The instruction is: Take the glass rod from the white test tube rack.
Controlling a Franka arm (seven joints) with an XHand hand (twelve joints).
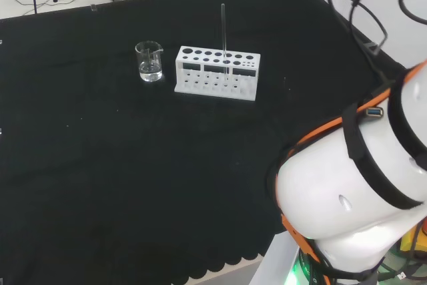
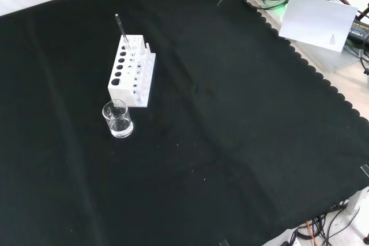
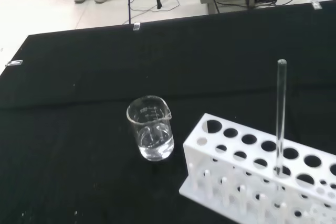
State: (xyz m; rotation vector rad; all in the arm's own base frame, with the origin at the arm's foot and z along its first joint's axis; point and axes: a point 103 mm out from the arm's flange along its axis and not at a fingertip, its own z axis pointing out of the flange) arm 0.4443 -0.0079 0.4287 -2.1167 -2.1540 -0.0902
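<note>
Looming at the near right of the head view, the arm's white links [image 1: 360, 185] with black and orange straps stand over the black cloth [image 1: 133, 178]; whether the hand's fingers are spread or curled cannot be told from these pictures. Farther out on the cloth in that view stands the white test tube rack [image 1: 217, 75], its long side toward the camera, with rows of round holes in its top. The glass rod [image 1: 223, 31] stands upright in one of the rack's holes, toward the rack's right half in the head view, and rises well above the rack's top. Just beside the rack's left end in the head view stands a small clear beaker [image 1: 149, 61], apart from the rack and not touching it. In the front view the beaker [image 2: 117, 118] is the nearest piece, the rack [image 2: 132, 78] runs away behind it, and the rod [image 2: 123, 34] leans a little to the left from a hole toward the rack's far end. In the wrist view the rack [image 3: 262, 182] is close, the rod [image 3: 281, 114] stands in a hole in front of its far row, and the beaker [image 3: 150, 135] stands just off the rack's end, with the cloth's far edge and a pale floor beyond.
</note>
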